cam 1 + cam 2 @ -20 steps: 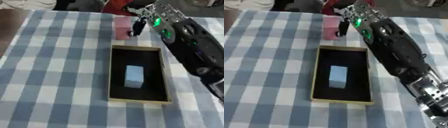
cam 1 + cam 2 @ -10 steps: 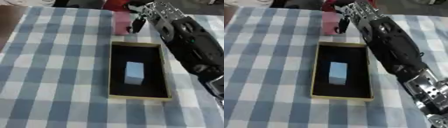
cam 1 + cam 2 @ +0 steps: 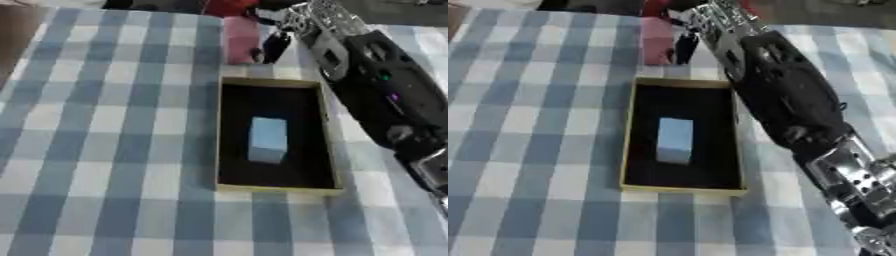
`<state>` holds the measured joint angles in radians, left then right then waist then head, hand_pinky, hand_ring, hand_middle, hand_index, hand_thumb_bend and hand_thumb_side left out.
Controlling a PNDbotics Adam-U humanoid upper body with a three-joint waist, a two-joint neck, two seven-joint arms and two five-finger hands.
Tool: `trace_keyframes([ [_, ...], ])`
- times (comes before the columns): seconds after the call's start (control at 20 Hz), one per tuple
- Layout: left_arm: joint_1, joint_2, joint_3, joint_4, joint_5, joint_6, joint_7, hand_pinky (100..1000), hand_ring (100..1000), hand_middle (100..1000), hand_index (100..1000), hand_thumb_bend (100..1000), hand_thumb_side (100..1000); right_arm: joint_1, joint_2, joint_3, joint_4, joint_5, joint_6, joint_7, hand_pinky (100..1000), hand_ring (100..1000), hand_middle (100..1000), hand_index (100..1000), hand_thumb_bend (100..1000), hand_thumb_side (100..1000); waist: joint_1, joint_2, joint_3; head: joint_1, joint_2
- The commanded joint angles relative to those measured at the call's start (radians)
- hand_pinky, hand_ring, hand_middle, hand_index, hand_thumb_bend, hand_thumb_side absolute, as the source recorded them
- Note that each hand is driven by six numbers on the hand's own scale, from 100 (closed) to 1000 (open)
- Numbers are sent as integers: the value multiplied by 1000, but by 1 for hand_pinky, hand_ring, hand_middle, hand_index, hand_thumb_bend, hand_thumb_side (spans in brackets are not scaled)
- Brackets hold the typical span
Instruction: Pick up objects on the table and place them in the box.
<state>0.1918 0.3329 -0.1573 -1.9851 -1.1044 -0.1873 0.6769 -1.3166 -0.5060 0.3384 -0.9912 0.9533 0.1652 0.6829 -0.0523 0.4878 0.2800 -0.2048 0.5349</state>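
Pale blue block (image 3: 267, 139) lies in black box (image 3: 229, 135); pink block (image 3: 240, 33) beyond.

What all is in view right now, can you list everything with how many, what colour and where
box: one, tan rim with black inside, open, middle of the table
block: one, light blue, lying inside the box
pink object: one, pink, upright on the table just beyond the box's far end
tablecloth: one, blue and white check, covering the table
red thing: one, red, at the far edge behind the pink object, cannot make out what it is
right robot hand: one, black and silver, at the pink object's right side, fingers by it
left robot hand: not in view
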Motion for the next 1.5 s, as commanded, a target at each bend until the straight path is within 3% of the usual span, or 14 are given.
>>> trace_keyframes([
  [0.05, 0, -1, -3, -15, -8, 4, -3, 669, 643, 506, 661, 100, 477, -11, -8, -2, 3, -16, 24, 2, 887, 865, 732, 859, 152, 100, 4, -15, 4, -1, -4],
  [0.3, 1, -4, -5, -15, -11, 5, -5, 669, 643, 506, 661, 100, 476, -14, -6, -1, -1, -8, 68, -44, 879, 850, 657, 795, 118, 100, 4, -16, 2, 1, 0],
  [0.65, 9, -1, -4, -15, -7, 4, -8, 670, 644, 507, 661, 100, 476, -18, -12, -2, -26, 14, 92, -83, 871, 831, 617, 753, 100, 100, 7, -33, -5, 6, 12],
  [1.35, 33, 22, 5, -15, 19, -4, -10, 669, 644, 507, 661, 100, 480, 39, -181, 44, -332, -131, 111, -53, 862, 805, 605, 742, 100, 100, 10, -92, -30, 34, 54],
  [1.5, 41, 25, 8, -15, 28, -7, -8, 669, 644, 507, 661, 100, 482, 70, -227, 50, -406, -165, 102, -51, 854, 791, 604, 741, 100, 100, 15, -109, -36, 42, 74],
])
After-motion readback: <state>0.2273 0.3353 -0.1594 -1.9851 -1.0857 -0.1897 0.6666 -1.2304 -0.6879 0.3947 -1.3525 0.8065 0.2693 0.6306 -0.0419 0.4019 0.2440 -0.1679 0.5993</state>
